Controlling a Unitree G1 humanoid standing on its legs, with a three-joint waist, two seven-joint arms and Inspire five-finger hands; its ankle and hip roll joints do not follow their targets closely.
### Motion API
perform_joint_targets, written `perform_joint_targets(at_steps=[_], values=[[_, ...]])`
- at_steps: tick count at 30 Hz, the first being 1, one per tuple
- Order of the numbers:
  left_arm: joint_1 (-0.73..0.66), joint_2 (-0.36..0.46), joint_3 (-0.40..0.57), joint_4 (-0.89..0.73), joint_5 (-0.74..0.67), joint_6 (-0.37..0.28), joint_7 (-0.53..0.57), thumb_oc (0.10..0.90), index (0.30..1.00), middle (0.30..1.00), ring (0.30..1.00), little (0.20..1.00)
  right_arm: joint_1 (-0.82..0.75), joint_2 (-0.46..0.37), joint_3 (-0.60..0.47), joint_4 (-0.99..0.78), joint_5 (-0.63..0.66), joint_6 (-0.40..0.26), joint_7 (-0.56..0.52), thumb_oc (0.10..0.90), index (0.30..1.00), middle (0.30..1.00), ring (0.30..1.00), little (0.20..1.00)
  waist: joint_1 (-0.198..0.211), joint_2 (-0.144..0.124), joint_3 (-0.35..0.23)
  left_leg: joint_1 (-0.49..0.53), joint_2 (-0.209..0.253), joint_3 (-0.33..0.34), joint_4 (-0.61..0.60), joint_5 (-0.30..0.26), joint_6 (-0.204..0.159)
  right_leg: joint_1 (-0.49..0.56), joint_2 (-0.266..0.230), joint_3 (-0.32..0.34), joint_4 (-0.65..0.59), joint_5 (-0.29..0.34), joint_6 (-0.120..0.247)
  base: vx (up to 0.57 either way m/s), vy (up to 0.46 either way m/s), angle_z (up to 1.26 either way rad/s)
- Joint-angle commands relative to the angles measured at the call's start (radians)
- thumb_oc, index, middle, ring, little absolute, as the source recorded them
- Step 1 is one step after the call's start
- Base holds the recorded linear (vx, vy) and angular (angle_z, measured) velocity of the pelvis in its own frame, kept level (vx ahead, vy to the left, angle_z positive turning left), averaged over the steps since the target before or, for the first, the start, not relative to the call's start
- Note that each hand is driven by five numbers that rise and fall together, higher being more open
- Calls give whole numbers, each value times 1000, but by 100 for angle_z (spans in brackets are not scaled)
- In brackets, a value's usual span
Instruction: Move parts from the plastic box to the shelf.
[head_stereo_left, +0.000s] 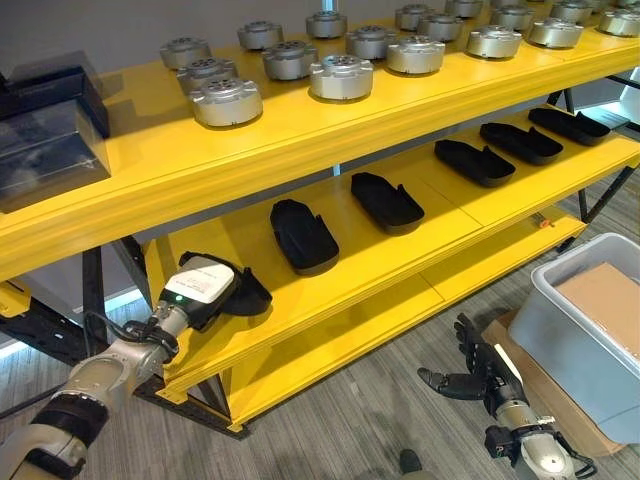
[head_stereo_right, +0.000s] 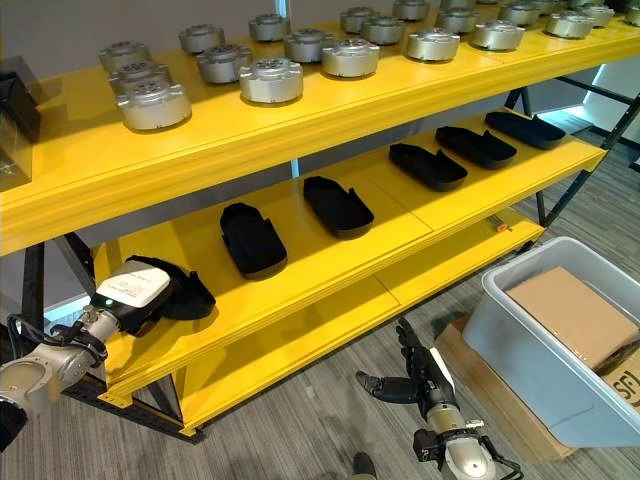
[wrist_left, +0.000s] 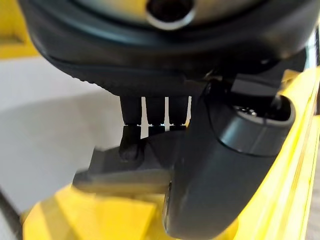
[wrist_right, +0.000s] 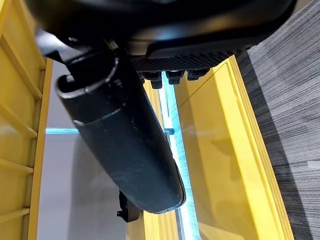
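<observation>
The yellow shelf (head_stereo_left: 330, 290) carries silver round parts (head_stereo_left: 340, 76) on its top level and black parts (head_stereo_left: 385, 202) in a row on the middle level. The grey plastic box (head_stereo_right: 530, 345) stands on the floor, right (cardboard inside). The left hand (head_stereo_left: 200, 285) holds the leftmost black part (head_stereo_left: 250, 293), fingers curled over it. The right hand (head_stereo_right: 415, 375) hangs low, fingers spread, holding nothing.
</observation>
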Motion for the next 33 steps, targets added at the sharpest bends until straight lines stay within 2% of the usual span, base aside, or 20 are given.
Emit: perform_joint_targets(at_steps=[1,13,15,16,19,33], values=[[-151,120,89,31,-30,19,37,400,300,300,300,300,-96,-38,-6,-79,2,-135,-2,900,1000,1000,1000,1000,-9,9,-25,54,58,28,21,-36,-6,40,-56,11,94,-109,40,0,0,0],[-113,209,50,115,30,7,2,400,300,300,300,300,-95,-38,8,-85,20,-143,11,900,1000,1000,1000,1000,5,2,-23,62,53,37,14,-43,-4,51,-61,7,75,-98,49,0,0,0],[-118,208,48,140,26,13,1,400,300,300,300,300,-95,-38,9,-85,23,-144,10,900,1000,1000,1000,1000,5,1,-22,61,52,39,14,-43,-3,48,-62,6,74,-95,51,0,0,0],[-98,209,69,77,23,17,-7,400,300,300,300,300,-88,-33,2,-93,21,-143,8,900,1000,1000,1000,1000,9,-1,-20,60,52,38,13,-44,-2,47,-63,5,74,-96,51,0,0,0],[-94,200,107,96,6,33,2,400,300,300,300,300,-81,-36,-6,-94,22,-134,8,900,1000,1000,1000,1000,10,-4,-18,59,51,40,11,-45,-3,47,-65,5,68,-93,53,0,0,0],[-158,135,135,120,-21,99,17,400,300,300,300,300,-43,-33,-29,-103,15,-104,5,900,1000,1000,1000,1000,-3,-11,-7,53,45,52,6,-48,-1,33,-64,12,56,-86,55,2,0,0]])
